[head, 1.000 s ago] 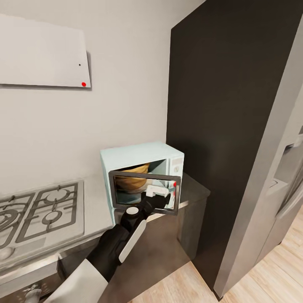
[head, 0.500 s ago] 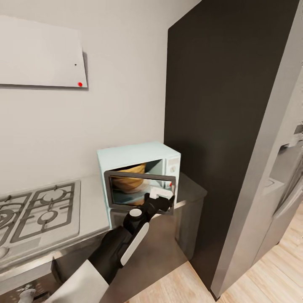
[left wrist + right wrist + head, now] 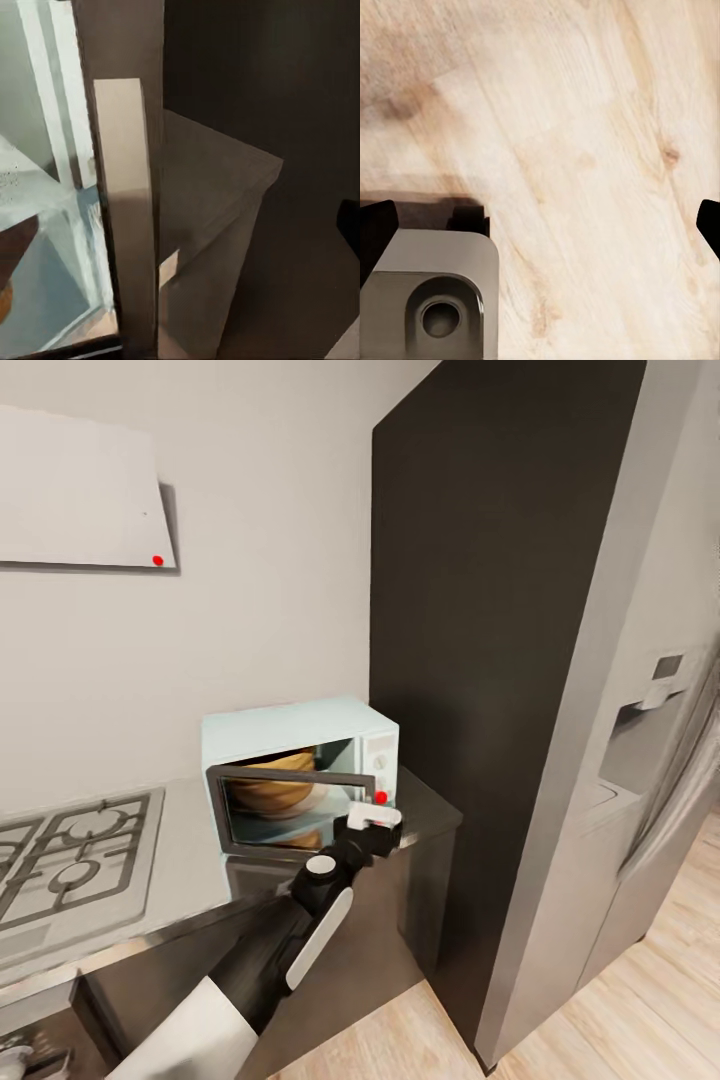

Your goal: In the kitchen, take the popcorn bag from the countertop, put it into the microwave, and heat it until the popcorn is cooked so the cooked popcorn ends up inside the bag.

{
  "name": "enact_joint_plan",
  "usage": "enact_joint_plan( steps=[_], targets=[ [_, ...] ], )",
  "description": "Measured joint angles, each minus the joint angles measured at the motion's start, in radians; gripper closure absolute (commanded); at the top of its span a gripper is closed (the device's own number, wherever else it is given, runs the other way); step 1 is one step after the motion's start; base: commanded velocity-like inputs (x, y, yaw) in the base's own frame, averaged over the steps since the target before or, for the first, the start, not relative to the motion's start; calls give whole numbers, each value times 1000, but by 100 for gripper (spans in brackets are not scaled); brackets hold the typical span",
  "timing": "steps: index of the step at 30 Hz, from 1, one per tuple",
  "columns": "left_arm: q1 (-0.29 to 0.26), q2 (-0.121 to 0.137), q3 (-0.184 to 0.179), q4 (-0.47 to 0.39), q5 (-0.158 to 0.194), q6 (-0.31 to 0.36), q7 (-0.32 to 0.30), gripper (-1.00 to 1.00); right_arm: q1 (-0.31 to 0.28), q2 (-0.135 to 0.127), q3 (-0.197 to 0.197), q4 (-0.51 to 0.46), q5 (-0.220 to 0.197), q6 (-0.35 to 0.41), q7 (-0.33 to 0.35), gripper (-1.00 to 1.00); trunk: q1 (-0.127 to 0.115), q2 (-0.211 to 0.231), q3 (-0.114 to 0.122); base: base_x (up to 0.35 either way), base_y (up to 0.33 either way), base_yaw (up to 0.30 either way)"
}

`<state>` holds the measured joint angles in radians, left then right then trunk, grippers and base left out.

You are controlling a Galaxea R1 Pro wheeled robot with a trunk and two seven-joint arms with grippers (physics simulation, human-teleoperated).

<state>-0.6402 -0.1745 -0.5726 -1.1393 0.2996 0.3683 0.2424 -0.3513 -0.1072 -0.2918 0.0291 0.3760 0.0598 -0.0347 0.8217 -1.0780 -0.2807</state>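
The pale mint microwave (image 3: 300,728) stands at the right end of the steel countertop (image 3: 185,840). Its dark-framed glass door (image 3: 285,810) is ajar, swung most of the way toward the body. Through the glass the tan popcorn bag (image 3: 270,790) sits inside; the popcorn itself cannot be made out. My left gripper (image 3: 372,822) rests against the door's free edge near the red indicator light, and the left wrist view shows that door frame (image 3: 127,225) close up with one dark fingertip (image 3: 349,221) at the picture's edge. My right gripper (image 3: 540,221) hangs open over the wooden floor.
A gas hob (image 3: 70,870) lies left of the microwave. A tall dark panel (image 3: 480,660) rises right beside the microwave, with a grey fridge (image 3: 650,780) beyond it. A white wall cabinet (image 3: 70,490) hangs above. Part of my grey base (image 3: 435,300) shows below the right gripper.
The camera has turned, sliding the scene leftward. The microwave door has swung closer to the body, with my left gripper following its edge.
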Motion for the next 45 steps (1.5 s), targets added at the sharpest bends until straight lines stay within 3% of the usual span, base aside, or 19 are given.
enact_joint_plan(
  steps=[4, 16, 17, 18, 19, 22, 30, 36, 37, 45],
  targets=[
    [0, 0, -1, -1, -1, 0, 51, -100, 0, 0, 0, 0, 0, 1, 0, -100, 0, 0, 0, 0, -7, 0],
    [0, 0, 0, 0, -9, -1, 63, -100, 0, 1, 0, 0, 0, 0, 0, -100, 0, 0, 0, 0, 0, 0],
    [0, 0, 0, -1, -9, -1, 89, -100, 0, 1, 0, 0, 0, 0, 0, -100, 0, 0, 0, 0, 0, 0],
    [0, 0, -1, 0, -7, -1, 167, -100, 0, -1, 0, 0, 0, -1, 0, -100, 0, 0, 0, 0, 0, 0],
    [0, 0, -2, 0, -5, -1, 207, -100, 0, -1, 0, 0, 0, -1, 0, -100, 0, 0, 0, 0, 0, 0],
    [0, 0, -2, 1, -4, -1, 250, -100, 0, 0, 0, 0, 0, -1, 0, -100, 0, 0, 0, 0, 0, 0],
    [0, 0, -2, 8, -3, -4, 259, -100, 0, 0, 0, 0, 0, -1, 0, -100, 0, 0, 0, 22, 0, 0],
    [0, 0, -5, 11, 8, -9, 256, -100, 0, 0, 0, 0, 0, -1, 0, -100, -1, 0, 0, 293, 0, 0],
    [0, 0, -1, 12, -4, -2, 260, -100, 0, 0, 0, 0, 0, -1, 0, -100, -1, 0, 0, 320, 0, 0],
    [0, 0, -1, 11, -5, -2, 261, -100, 0, 1, 0, 0, 0, 0, 0, -100, 0, 0, 0, 267, 0, 0]
  ],
)
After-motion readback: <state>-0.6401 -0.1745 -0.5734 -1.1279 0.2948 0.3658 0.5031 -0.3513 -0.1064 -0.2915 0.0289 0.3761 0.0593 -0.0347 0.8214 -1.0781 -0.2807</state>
